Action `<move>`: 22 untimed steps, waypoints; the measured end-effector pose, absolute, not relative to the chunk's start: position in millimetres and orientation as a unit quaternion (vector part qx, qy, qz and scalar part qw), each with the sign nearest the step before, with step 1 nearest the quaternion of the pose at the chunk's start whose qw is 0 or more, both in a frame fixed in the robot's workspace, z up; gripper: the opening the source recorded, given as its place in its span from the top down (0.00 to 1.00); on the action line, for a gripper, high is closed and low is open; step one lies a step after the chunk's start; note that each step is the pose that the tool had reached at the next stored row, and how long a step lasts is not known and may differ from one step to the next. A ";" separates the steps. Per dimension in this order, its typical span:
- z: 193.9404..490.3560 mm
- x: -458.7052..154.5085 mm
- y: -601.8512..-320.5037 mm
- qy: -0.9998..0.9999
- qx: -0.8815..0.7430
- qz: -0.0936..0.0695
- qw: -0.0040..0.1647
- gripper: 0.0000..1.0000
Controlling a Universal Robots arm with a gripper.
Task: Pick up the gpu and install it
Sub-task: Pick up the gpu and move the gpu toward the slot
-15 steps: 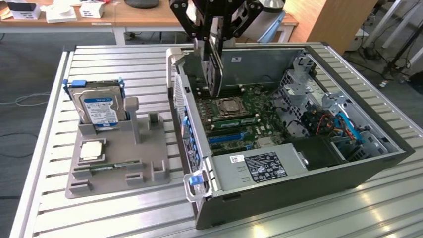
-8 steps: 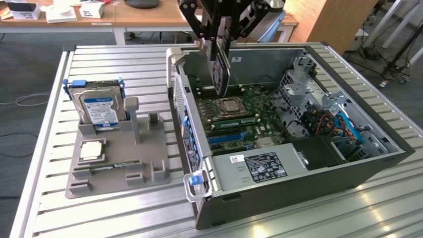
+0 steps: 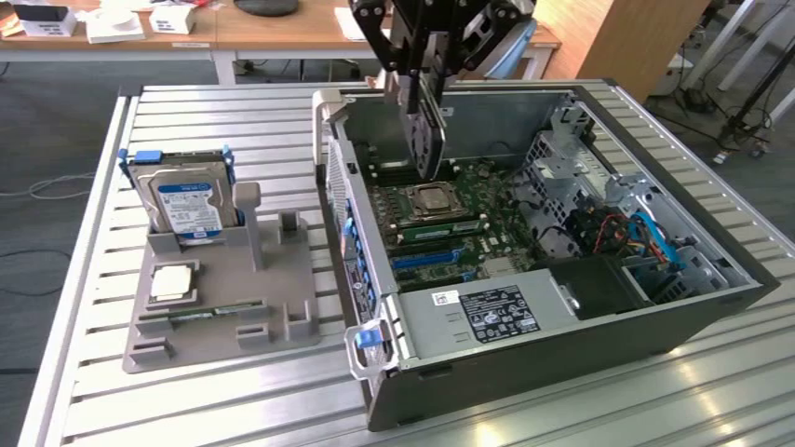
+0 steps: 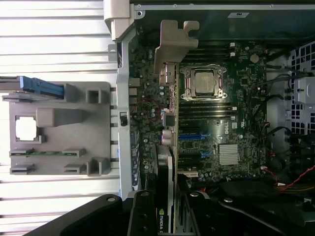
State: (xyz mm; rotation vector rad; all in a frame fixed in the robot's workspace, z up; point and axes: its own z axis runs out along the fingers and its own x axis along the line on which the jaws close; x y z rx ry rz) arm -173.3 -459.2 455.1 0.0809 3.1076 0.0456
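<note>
- While the gripper (image 3: 420, 74) hovers over the open computer case (image 3: 559, 363), it's clamped on the gpu (image 3: 429, 140), gripping the card's top edge.
- Card hangs upright, on edge, inside the case walls, above the motherboard (image 3: 491, 250), near the CPU socket (image 3: 433, 197).
- Over on the exterior view's left, the hard drive (image 3: 189, 200) stands in the grey holder (image 3: 223, 312).

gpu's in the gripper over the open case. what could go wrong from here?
1. The gpu hangs from the gripper by one end; it might tilt or slip in the grip.
2. Its lower end appears nearer the CPU socket than the blue slots; lowering here could strike board parts.
3. Its metal bracket could snag the case wall.
</note>
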 end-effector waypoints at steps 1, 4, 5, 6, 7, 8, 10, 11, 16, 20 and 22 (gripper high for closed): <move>455.1 -172.2 -459.2 0.999 0.026 0.015 0.016 0.73; 455.1 -168.5 -459.2 0.999 0.026 0.015 0.016 0.73; 455.1 -167.3 -459.2 0.999 0.026 0.015 0.016 0.73; 455.1 -166.1 -459.2 0.999 0.026 0.015 0.016 0.73; 455.0 -164.9 -459.2 0.999 0.026 0.015 0.016 0.73; 455.0 -163.7 -459.2 0.999 0.026 0.015 0.016 0.73; 455.0 -162.2 -459.2 0.999 0.026 0.015 0.016 0.73; 455.0 -162.1 -459.2 0.999 0.026 0.015 0.016 0.73; 455.0 -162.0 -459.2 0.999 0.026 0.015 0.016 0.73; 455.0 -161.2 -459.2 0.999 0.026 0.015 0.016 0.73; 455.0 -160.1 -459.2 0.999 0.026 0.015 0.016 0.73</move>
